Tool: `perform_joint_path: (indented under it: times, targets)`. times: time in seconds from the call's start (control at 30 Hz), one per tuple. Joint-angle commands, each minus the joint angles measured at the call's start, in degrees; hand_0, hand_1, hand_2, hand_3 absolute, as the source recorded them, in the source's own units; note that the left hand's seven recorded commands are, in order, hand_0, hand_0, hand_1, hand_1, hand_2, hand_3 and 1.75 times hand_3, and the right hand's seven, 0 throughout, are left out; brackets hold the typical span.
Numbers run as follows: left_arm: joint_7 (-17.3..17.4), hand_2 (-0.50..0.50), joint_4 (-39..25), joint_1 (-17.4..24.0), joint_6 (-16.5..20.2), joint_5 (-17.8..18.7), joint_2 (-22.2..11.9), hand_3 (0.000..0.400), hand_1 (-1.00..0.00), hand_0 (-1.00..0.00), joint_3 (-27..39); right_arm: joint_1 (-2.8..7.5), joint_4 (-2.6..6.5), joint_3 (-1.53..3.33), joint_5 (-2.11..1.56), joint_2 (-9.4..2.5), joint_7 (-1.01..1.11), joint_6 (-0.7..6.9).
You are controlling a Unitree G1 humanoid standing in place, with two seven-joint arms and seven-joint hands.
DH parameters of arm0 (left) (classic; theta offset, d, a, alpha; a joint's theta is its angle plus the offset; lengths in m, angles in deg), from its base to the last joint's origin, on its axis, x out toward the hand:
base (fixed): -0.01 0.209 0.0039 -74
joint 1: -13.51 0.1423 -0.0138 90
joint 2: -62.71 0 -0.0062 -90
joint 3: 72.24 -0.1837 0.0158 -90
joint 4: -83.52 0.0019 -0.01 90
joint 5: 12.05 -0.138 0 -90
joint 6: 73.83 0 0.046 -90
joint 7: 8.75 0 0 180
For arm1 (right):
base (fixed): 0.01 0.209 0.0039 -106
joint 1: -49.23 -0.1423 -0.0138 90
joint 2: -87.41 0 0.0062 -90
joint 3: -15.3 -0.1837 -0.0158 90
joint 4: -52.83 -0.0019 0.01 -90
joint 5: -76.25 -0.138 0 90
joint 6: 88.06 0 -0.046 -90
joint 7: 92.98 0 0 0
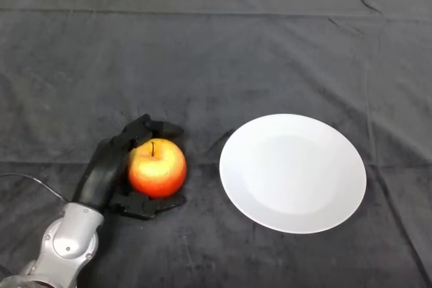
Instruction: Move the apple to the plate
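A red and yellow apple [157, 167] stands stem up on the dark cloth, left of a white plate [293, 172]. My left hand [108, 166] wraps round the apple from its left side: fingers [152, 127] curl over its far side and the thumb [150, 204] hooks under its near side. The apple sits a short gap away from the plate's left rim. Nothing lies on the plate.
The dark cloth [216, 52] covers the whole table, with a few creases. My silver-grey forearm [64, 244] comes in from the lower left corner.
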Motion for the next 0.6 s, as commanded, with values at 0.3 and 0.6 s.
perform_joint_path:
  times: [0.3, 0.6]
  targets:
    - [0.72, 0.00, -0.18, 0.74, 1.68, -1.23, -0.43, 0.400, -1.00, -1.00, -2.44, 2.57, 0.85, 0.70, -0.21, -1.98, -0.12, 0.77]
    - [-0.87, 0.00, -0.22, -0.84, 1.51, -0.85, 1.02, 0.400, -0.99, -1.00, -3.35, 2.56, 0.89, 0.70, -0.20, -1.98, -0.13, 0.74]
